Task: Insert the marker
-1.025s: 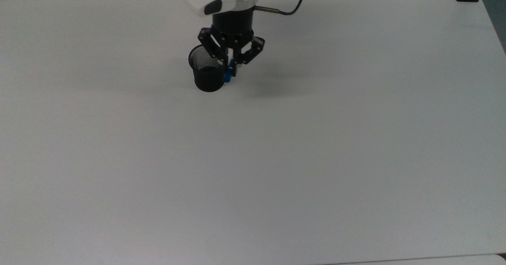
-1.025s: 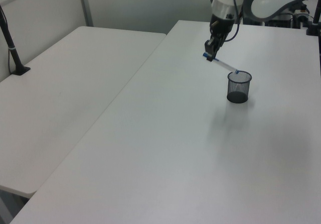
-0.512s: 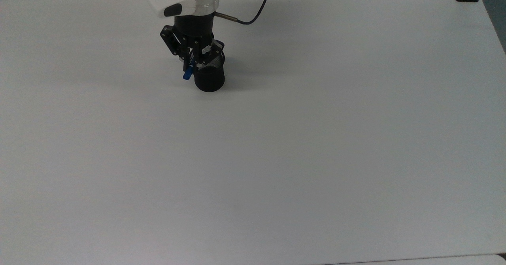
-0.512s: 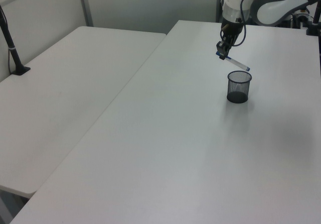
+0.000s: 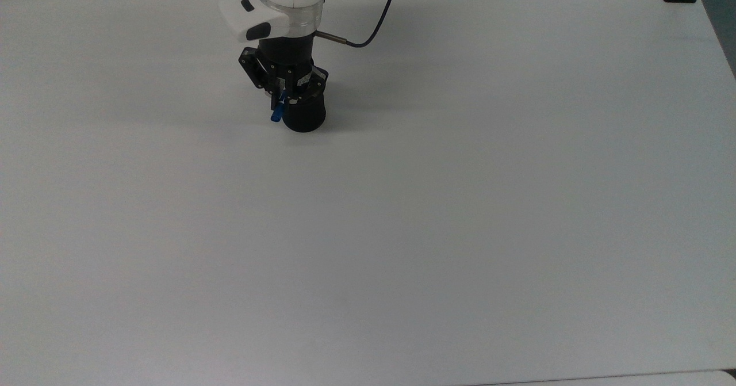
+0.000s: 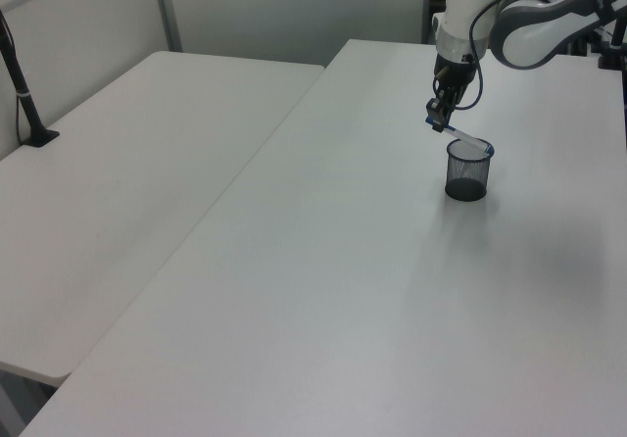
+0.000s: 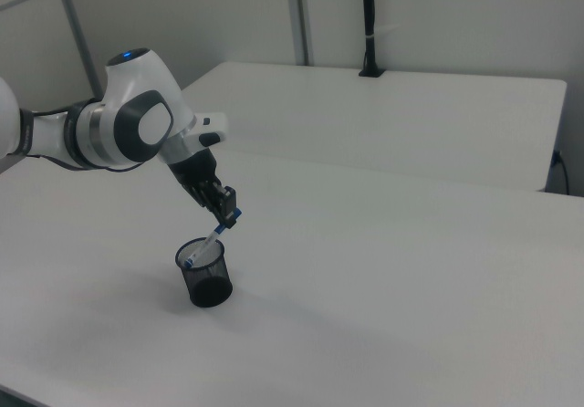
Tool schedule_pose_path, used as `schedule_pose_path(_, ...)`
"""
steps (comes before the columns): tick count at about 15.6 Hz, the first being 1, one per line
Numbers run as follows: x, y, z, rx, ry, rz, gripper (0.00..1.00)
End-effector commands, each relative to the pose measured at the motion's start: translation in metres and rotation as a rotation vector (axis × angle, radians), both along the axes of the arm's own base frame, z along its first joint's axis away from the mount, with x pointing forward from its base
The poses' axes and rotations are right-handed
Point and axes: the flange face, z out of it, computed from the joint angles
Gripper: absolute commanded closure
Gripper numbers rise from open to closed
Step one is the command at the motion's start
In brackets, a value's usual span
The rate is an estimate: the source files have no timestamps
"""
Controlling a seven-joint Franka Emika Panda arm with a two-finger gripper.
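Overhead, one Franka arm's gripper [image 5: 282, 95] clamps its fingers on a single whiteboard marker [image 7: 211, 241], gripping it near its upper blue end. One black mesh cup [image 6: 467, 169] stands on the white table [image 5: 402, 213], near the top edge, a little left of centre in the top view. In the right view the marker slants down from the gripper, its lower blue end at the cup's rim on the right view's left; whether the tip is inside the rim cannot be told. In the top view the blue end pokes out just left of the cup. A second white table [image 6: 127, 163] stands alongside. No writing is legible on the marker's label.
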Motion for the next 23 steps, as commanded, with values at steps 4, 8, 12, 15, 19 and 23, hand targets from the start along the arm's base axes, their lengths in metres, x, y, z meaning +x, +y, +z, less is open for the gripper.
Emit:
schedule_pose_path(4, 0.001, 0.008, 0.004, -0.001, -0.038, 0.023, 0.63)
schedule_pose_path(8, 0.005, 0.013, 0.017, 0.012, -0.056, 0.014, 0.28)
schedule_pose_path(12, 0.012, 0.036, 0.048, 0.027, -0.061, 0.032, 0.26)
schedule_pose_path(15, 0.017, 0.045, 0.085, 0.032, 0.009, 0.037, 0.26)
schedule_pose_path(19, 0.013, 0.044, 0.13, 0.084, 0.066, 0.104, 0.22)
schedule_pose_path(23, 0.004, 0.04, 0.149, 0.071, 0.147, 0.187, 0.0)
